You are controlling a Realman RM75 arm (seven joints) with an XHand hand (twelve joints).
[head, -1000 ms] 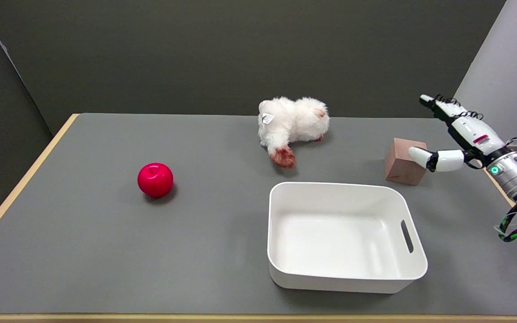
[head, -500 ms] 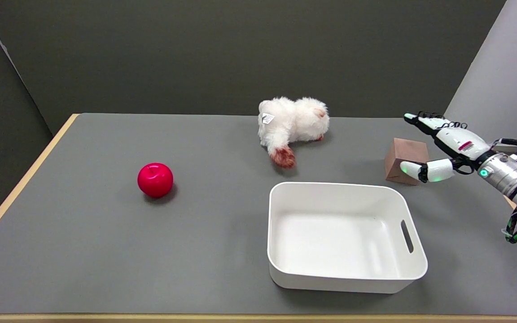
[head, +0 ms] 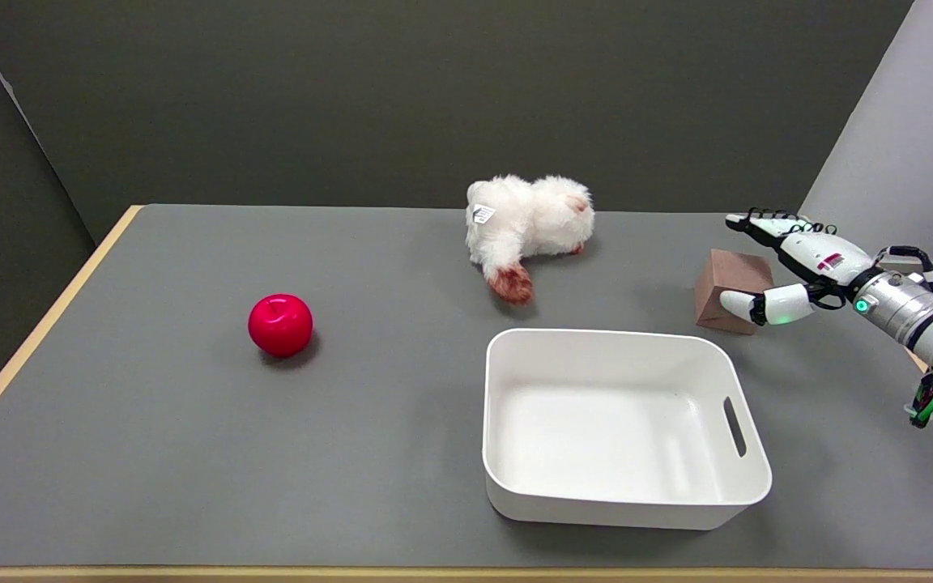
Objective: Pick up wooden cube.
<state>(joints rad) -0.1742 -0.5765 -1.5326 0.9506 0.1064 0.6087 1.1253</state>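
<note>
The wooden cube (head: 724,285), a plain brown block, stands on the grey table (head: 191,421) at the right, behind the white bin. My right hand (head: 790,263) hangs just to the cube's right, fingers spread wide. Its thumb reaches across the cube's near face and the other fingers stretch out past the cube's far top edge. The hand holds nothing and the cube rests flat on the table.
A white bin (head: 624,502) with a side handle slot sits in front of the cube. A white plush toy (head: 527,223) lies at the back middle, a red apple (head: 280,324) at the left. The table's right edge runs under my forearm.
My right hand has come down and moved left from high beside the cube, so its spread fingers now bracket the cube. The cube has not moved.
</note>
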